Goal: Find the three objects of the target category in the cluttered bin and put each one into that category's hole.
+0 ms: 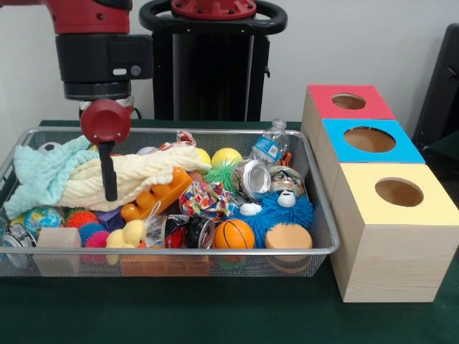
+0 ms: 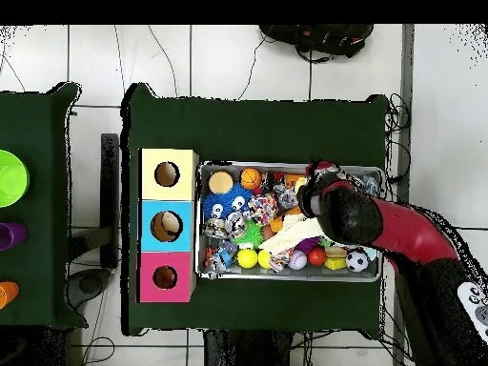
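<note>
Gripper hangs at left of frame over the cream towel in the wire mesh bin; can't tell if it's open or holding anything. Yellow duck toy lower left in bin. Red-topped box hole upper right.

Orange basketball, blue fuzzy monster, crushed can, cream cloth.

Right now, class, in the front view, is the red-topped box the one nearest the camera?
No. The yellow-topped box stands nearest the camera, the blue-topped box behind it, and the red-topped box farthest back.
</note>
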Robot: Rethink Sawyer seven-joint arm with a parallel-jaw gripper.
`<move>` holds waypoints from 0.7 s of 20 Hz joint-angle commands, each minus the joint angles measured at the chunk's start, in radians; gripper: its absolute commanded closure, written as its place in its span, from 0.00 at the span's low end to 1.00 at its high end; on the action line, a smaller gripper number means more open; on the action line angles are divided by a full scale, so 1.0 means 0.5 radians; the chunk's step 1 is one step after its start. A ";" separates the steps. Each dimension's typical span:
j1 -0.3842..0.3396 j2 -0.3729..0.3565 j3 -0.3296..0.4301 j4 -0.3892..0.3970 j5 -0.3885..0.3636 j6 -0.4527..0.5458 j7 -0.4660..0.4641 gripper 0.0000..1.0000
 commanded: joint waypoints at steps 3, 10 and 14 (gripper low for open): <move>0.032 0.012 0.091 0.143 0.073 0.101 -0.045 0.00; 0.263 0.438 -0.057 -0.098 -0.039 -0.284 0.084 0.00; 0.390 0.542 -0.191 -0.217 -0.042 -0.367 0.116 0.00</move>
